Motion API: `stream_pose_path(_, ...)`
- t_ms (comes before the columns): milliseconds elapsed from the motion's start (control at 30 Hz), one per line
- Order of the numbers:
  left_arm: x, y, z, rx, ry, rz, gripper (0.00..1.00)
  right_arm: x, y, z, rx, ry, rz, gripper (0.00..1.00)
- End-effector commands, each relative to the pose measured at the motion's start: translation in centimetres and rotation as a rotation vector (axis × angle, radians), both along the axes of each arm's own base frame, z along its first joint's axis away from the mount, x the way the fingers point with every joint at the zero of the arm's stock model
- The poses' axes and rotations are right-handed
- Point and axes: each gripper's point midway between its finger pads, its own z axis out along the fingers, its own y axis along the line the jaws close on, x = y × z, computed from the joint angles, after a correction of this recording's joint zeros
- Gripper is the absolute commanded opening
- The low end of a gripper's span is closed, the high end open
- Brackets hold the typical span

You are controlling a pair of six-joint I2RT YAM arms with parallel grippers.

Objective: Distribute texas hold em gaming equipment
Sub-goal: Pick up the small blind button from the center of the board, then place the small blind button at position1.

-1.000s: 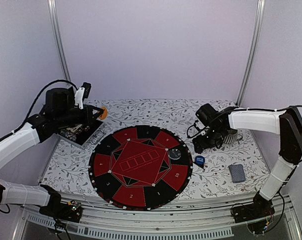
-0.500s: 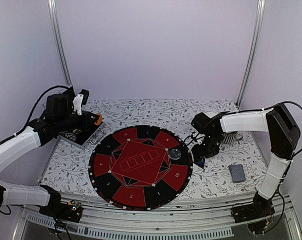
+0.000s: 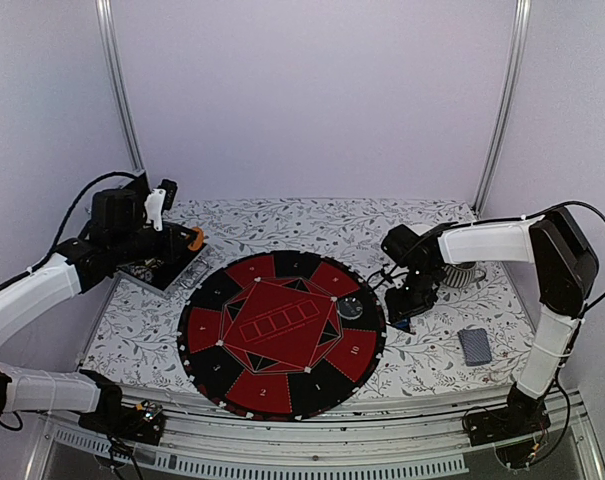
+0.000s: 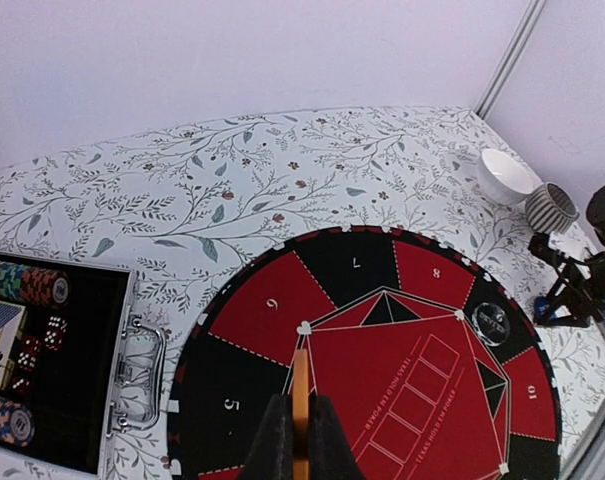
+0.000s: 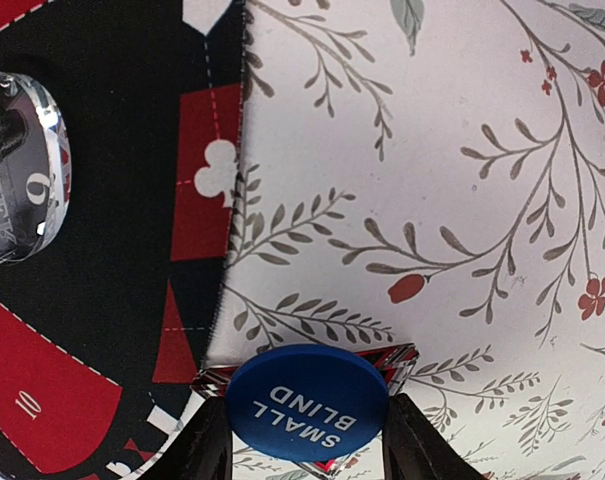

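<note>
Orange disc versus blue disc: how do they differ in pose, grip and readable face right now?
The orange disc stands on edge, clamped in the shut left gripper; the blue disc lies flat, face up, beside the poker mat. The blue disc sits between the right gripper's parted fingers, contact unclear. The blue disc reads SMALL BLIND; the orange disc's face is hidden. Both are round buttons.

Left arm (image 3: 27, 290) reaches from its base up and inward, elbow bent, wrist held high at left rear. Left gripper (image 4: 300, 412) is clamped on an orange disc (image 4: 300, 375), which sits edge-on between the fingers. Right arm (image 3: 497, 240) folds up from its base, forearm running left, wrist pitched down. Right gripper (image 5: 304, 445) is low and part closed, fingers (image 5: 207, 445) flanking a blue disc (image 5: 307, 400) at its edges. Contact unclear.
</note>
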Motion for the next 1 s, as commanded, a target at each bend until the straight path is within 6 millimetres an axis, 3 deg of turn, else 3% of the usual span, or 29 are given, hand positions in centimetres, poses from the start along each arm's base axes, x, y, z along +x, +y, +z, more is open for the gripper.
stream_pose_path(0, -0.1, 0.2, 0.4, -0.002, -0.028, -0.010, 0.00, -0.4, -0.6, -0.4, -0.034, 0.012, -0.006, 0.39)
stream_pose_path(200, -0.2, 0.3, 0.5, -0.002, -0.032, -0.010, 0.00, -0.1, -0.7, 1.3, -0.031, -0.013, -0.012, 0.31)
stream_pose_path(433, -0.2, 0.4, 0.6, -0.003, -0.036, -0.008, 0.00, 1.4, 0.7, 5.0, -0.012, -0.095, 0.005, 0.27)
stream_pose_path(500, -0.2, 0.4, 0.6, -0.003, -0.036, -0.005, 0.00, 1.3, 2.0, 5.8, -0.004, -0.117, 0.040, 0.25)
stream_pose_path(733, -0.1, 0.6, 0.6, -0.001, -0.036, 0.000, 0.00, -0.4, 10.3, 8.4, 0.085, -0.165, 0.266, 0.24)
stream_pose_path(967, -0.2, 0.7, 0.6, -0.001, -0.039, 0.001, 0.00, 2.7, 14.5, 10.3, 0.145, -0.251, 0.329, 0.24)
